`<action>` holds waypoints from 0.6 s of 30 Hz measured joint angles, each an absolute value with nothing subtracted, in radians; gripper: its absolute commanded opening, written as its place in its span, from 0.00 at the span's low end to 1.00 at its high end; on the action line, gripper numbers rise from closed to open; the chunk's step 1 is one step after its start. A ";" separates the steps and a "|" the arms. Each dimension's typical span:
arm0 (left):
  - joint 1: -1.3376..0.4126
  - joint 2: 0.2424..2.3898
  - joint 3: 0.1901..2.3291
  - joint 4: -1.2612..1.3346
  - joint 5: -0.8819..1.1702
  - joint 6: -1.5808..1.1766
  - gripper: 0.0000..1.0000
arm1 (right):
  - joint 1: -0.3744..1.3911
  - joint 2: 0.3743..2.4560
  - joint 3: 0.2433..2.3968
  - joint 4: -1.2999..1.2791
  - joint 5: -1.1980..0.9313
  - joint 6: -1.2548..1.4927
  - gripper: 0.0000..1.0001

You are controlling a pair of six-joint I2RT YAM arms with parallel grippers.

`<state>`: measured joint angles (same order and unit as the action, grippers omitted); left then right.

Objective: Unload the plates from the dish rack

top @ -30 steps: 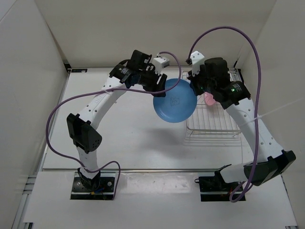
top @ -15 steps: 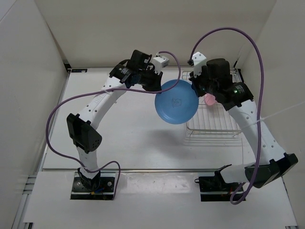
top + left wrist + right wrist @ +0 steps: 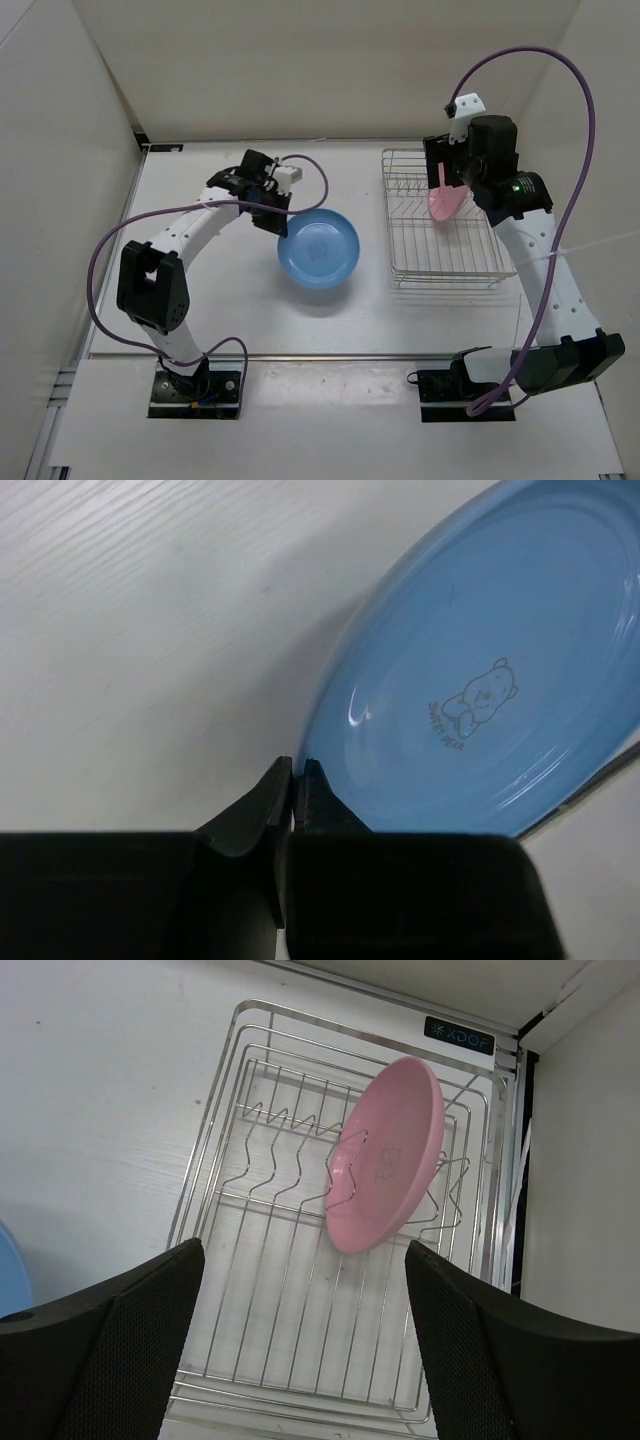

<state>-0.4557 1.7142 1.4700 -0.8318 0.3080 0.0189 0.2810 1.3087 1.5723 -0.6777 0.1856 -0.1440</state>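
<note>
My left gripper (image 3: 283,224) (image 3: 297,770) is shut on the rim of the light blue plate (image 3: 318,250) (image 3: 480,680). It holds that plate tilted, low over the middle of the table, and I cannot tell whether the plate touches the top. The pink plate (image 3: 444,203) (image 3: 390,1170) stands on edge in the far part of the silver wire dish rack (image 3: 440,265) (image 3: 270,1198) at the right. Above the rack hangs my right gripper (image 3: 446,170) (image 3: 303,1250), open, nothing between its fingers, the pink plate just beyond them.
White walls close in the table at the back and on both sides. The rack's right side runs close to the right wall (image 3: 590,1160). Purple cables (image 3: 560,130) loop above both arms.
The right gripper opened, let go of the blue plate and drew back over the rack. The left gripper shut on the plate's rim and carried it left and down toward the table.
</note>
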 measured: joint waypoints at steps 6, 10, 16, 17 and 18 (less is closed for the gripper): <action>-0.305 1.761 1.391 -0.788 0.318 0.051 0.11 | 0.275 1.310 1.552 -0.672 0.197 -0.136 0.85; -0.270 1.869 1.387 -0.763 0.355 0.070 0.11 | 0.275 1.311 1.550 -0.671 0.204 -0.136 0.85; -0.224 1.988 1.395 -0.748 0.409 0.082 0.11 | 0.275 1.310 1.550 -0.671 0.216 -0.139 0.85; -0.218 1.999 1.403 -0.749 0.415 0.081 0.14 | 0.275 1.310 1.550 -0.671 0.217 -0.140 0.86; -0.216 2.006 1.413 -0.749 0.421 0.081 0.18 | 0.275 1.309 1.550 -0.671 0.218 -0.141 0.88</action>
